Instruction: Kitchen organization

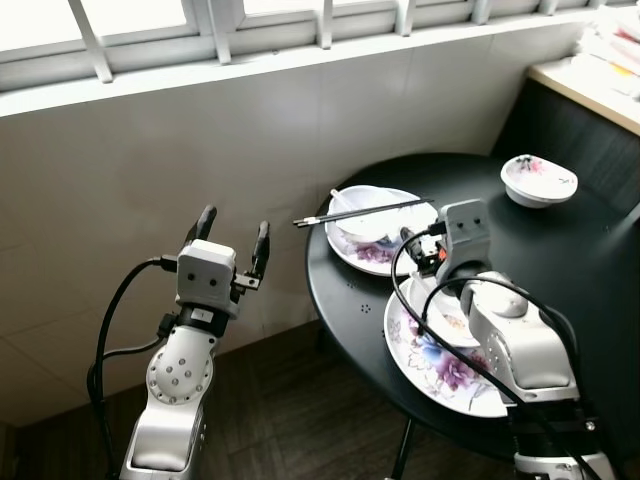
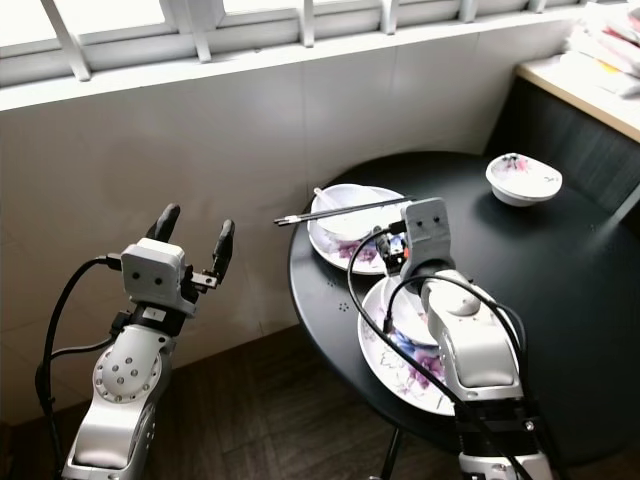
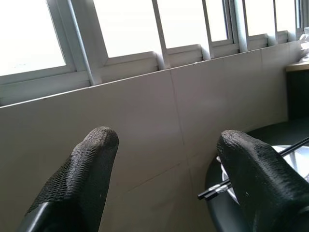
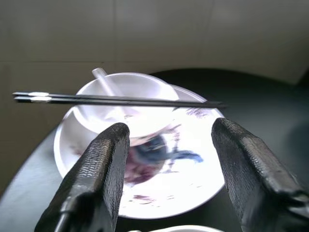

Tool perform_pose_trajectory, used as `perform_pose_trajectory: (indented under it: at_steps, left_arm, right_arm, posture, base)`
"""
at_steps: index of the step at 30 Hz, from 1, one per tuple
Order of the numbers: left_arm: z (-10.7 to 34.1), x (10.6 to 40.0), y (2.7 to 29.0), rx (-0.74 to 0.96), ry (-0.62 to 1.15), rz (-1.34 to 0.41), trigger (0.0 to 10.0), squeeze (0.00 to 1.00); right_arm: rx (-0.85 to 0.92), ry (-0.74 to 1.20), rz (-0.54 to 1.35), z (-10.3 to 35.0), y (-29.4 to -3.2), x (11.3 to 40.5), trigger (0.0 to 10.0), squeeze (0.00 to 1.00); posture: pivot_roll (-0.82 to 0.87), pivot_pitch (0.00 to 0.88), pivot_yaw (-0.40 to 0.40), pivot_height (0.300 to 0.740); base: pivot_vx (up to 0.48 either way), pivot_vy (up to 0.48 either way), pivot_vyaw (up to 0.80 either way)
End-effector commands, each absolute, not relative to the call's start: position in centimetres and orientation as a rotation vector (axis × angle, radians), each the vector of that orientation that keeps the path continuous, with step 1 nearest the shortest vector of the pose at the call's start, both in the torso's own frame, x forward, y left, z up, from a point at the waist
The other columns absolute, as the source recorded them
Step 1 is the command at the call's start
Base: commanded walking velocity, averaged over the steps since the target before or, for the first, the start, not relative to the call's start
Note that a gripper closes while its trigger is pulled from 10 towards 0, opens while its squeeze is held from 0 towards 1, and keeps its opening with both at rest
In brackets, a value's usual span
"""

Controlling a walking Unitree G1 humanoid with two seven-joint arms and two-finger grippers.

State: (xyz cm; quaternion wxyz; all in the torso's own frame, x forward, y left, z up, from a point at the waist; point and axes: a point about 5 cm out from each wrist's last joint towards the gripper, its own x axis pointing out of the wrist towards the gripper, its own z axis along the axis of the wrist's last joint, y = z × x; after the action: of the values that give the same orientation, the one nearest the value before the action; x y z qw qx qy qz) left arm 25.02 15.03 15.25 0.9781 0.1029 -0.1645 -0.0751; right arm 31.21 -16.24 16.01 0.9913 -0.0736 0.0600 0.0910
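A: where's my right tool point(image 4: 166, 169)?

B: Over the round desk point(image 1: 560, 250), fingers spread, empty, facing the chopsticks point(image 4: 116, 100) lying across the bowl point(image 4: 128, 101). Left tool point(image 1: 233, 245) released too, raised off the desk by the wall.

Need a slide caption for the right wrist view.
Open right gripper faces black chopsticks laid across a white bowl on a floral plate.

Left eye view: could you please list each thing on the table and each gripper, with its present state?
Chopsticks: lying across the white bowl, tips past the table edge.
White bowl: upright on the far floral plate, spoon inside.
Near floral plate: flat, partly hidden by right arm.
Small floral bowl: upright, alone.
Left gripper: open, off the table.
Right gripper: open, facing the bowl.
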Motion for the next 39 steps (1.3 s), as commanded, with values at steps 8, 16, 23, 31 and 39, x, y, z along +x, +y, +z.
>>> perform_pose_trajectory:
  at_steps: [8, 16, 23, 31, 39]
  left_arm:
    - [14.9, 25.2, 14.8, 0.190, -0.309, -0.158, 10.0, 0.00]
    - [14.8, 25.3, 14.9, 0.162, -0.290, -0.153, 10.0, 0.00]
    - [15.1, 25.2, 14.9, 0.178, -0.312, -0.148, 10.0, 0.00]
    - [15.1, 25.1, 14.9, 0.178, -0.306, -0.152, 10.0, 0.00]
    - [14.8, 25.2, 14.8, 0.167, -0.285, -0.157, 10.0, 0.00]
  right_arm:
    - [-0.190, 0.111, 0.208, 17.2, -16.0, 30.9, 10.0, 0.00]
    - [-0.251, 0.015, 0.240, 18.1, -14.7, 30.8, 10.0, 0.00]
    - [-0.249, 0.009, 0.249, 17.8, -14.2, 30.6, 10.0, 0.00]
    - [-0.236, -0.003, 0.236, 17.8, -14.4, 30.6, 10.0, 0.00]
    - [-0.252, 0.001, 0.222, 17.5, -14.5, 30.6, 10.0, 0.00]
  posture:
    - [0.00, 0.019, -0.022, 0.740]
    - [0.00, 0.019, -0.022, 0.740]
    - [0.00, 0.025, -0.023, 0.740]
    - [0.00, 0.030, -0.022, 0.740]
    - [0.00, 0.031, -0.023, 0.740]
  base:
    - [0.000, 0.000, 0.00]
    - [0.000, 0.155, 0.00]
    - [0.000, 0.274, 0.00]
    - [0.000, 0.000, -0.15]
    - [0.000, 0.000, 0.00]
